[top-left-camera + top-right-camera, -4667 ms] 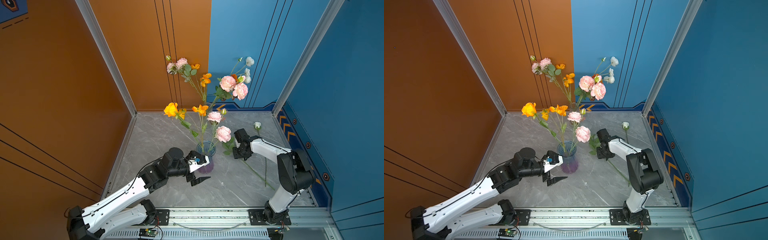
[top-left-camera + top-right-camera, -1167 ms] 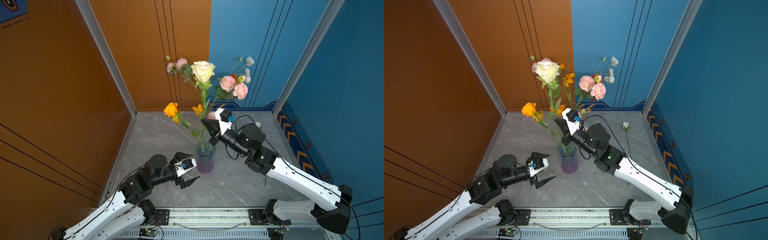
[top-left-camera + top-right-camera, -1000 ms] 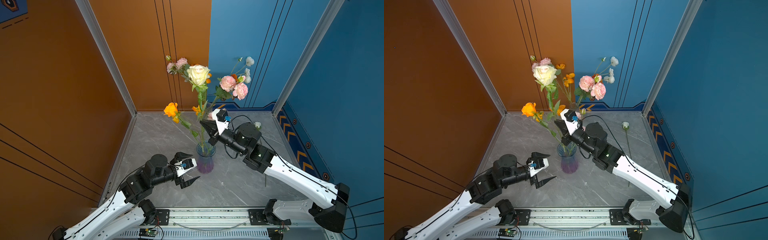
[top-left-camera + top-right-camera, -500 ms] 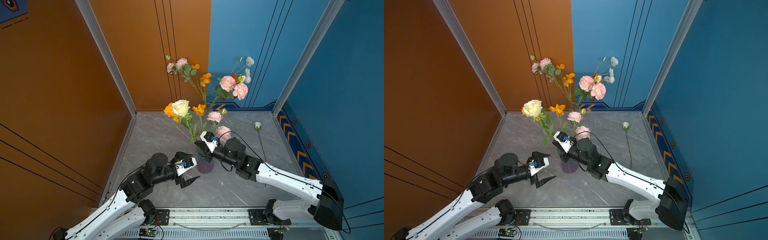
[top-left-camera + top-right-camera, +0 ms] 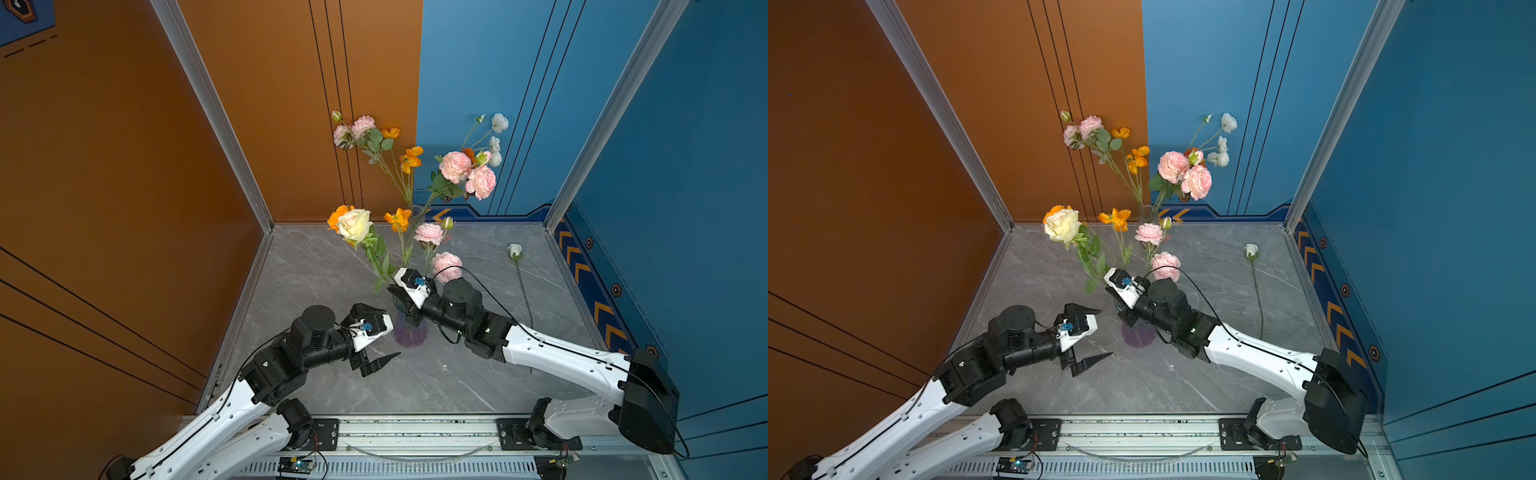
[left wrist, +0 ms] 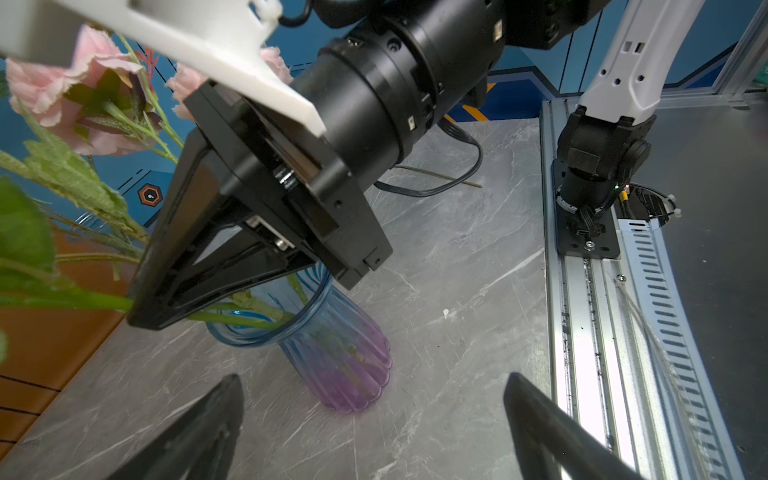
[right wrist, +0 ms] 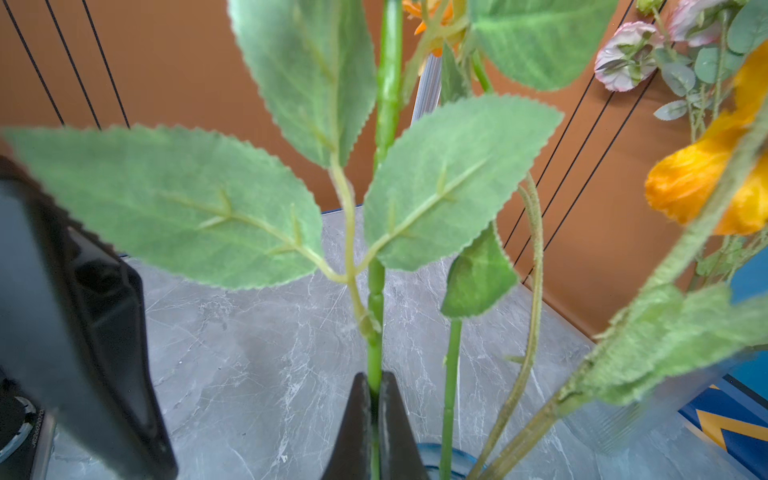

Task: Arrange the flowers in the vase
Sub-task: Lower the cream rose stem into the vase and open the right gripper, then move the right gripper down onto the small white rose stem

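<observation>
Pale cream rose (image 5: 354,223) on leafy green stem, leaning from blue-to-purple glass vase (image 6: 336,353) (among pink and orange blooms (image 5: 429,233)), stem pinched by right gripper (image 7: 375,386) above the rim, left gripper (image 5: 1106,332) spread wide nearby

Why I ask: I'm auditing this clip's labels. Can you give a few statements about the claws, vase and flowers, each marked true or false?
1. The right claw is shut on the stem of the cream rose. True.
2. The left claw grips the vase. False: it is open, near the vase but apart from it.
3. Every flower is in the vase. False: a white flower lies on the table.
4. The vase stands upright with several stems in it. True.
</observation>
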`<action>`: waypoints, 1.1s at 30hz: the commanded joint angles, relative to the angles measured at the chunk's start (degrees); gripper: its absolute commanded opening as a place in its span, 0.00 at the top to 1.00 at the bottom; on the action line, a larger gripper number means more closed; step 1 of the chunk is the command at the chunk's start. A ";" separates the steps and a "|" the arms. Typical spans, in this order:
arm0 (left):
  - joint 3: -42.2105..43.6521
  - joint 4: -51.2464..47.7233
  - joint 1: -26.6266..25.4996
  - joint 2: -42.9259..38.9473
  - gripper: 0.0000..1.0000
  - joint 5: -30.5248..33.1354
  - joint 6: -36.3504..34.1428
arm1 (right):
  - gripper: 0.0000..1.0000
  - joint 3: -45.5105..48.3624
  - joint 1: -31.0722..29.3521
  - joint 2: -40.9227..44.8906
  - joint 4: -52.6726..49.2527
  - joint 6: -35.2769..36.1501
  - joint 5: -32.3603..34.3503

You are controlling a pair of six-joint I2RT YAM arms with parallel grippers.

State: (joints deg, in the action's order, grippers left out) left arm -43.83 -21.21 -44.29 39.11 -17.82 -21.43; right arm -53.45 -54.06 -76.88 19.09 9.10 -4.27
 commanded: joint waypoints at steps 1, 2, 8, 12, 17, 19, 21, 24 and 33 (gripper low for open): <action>-0.37 0.08 0.48 -0.35 0.02 -1.76 0.60 | 1.00 0.78 -0.25 -0.20 -0.10 0.56 0.49; -0.42 0.04 0.47 -0.35 0.02 -1.78 0.61 | 0.94 0.92 -0.28 -0.08 -0.32 0.62 0.49; -0.38 0.09 0.49 -0.21 0.02 -1.86 0.58 | 0.77 1.58 -0.25 1.11 -1.24 1.03 0.96; -0.48 0.03 0.52 -0.09 0.02 -1.99 0.60 | 0.64 2.02 -0.25 2.08 -1.61 1.53 1.68; -0.51 0.06 0.55 0.31 0.02 -2.32 0.69 | 0.55 2.64 -0.15 3.43 -1.94 1.70 2.05; -0.51 0.03 0.52 0.41 0.02 -2.37 0.69 | 0.49 2.66 -0.17 3.90 -2.56 1.74 2.09; -0.47 0.03 0.53 0.51 0.02 -2.50 0.69 | 0.44 2.82 -0.21 4.53 -3.15 1.71 2.50; -0.49 0.03 0.61 0.94 0.02 -2.96 0.69 | 0.39 3.13 -0.18 6.30 -4.69 1.88 3.37; -0.79 3.74 -0.77 3.11 0.02 -7.15 0.79 | 0.28 5.99 0.58 17.77 -14.01 -3.03 10.62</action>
State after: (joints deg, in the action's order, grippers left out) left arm -43.83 -20.21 -44.38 41.60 -21.50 -21.34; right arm -47.81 -54.00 -62.92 10.85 9.30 1.30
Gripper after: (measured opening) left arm 0.979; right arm 0.719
